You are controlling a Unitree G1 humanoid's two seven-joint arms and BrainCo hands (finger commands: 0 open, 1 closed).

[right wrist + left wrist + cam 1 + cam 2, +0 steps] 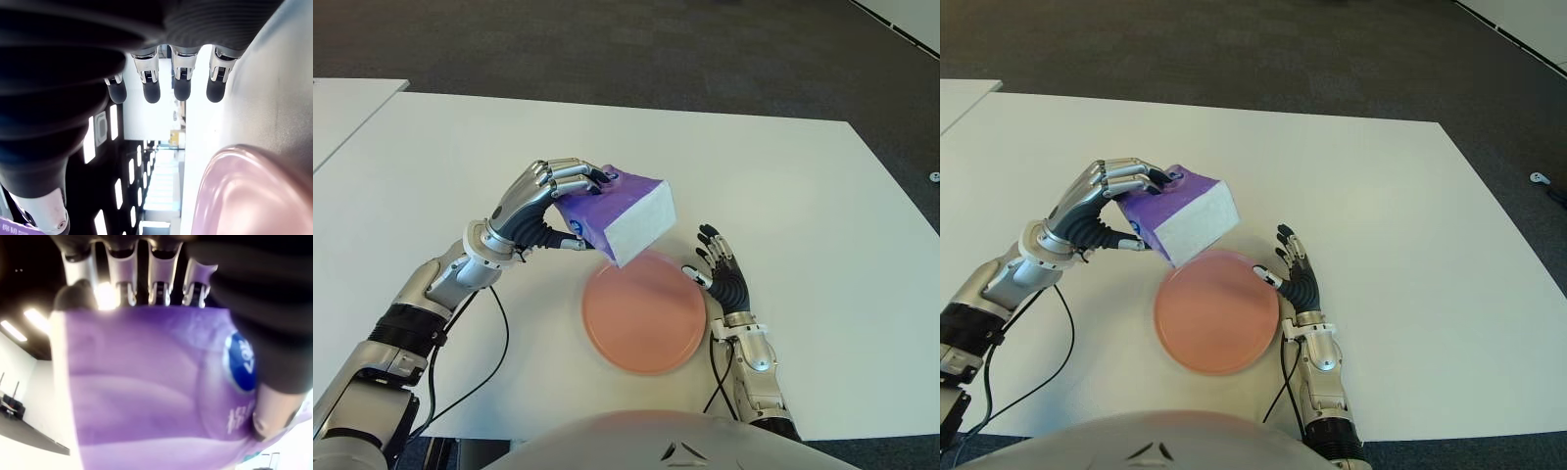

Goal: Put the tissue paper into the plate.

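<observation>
Surface: white table [822, 196] on dark carpet [607, 44].
Left hand [543, 201]: grips purple tissue pack [626, 217], tilted above pink plate [644, 313] far rim.
Right hand [722, 274]: fingers spread, empty, right of plate.
Hidden: pack's underside.

A white table [783, 186] is filling most of the frame, and a pink plate [644, 313] is lying directly on it, low and just right of centre.
</observation>
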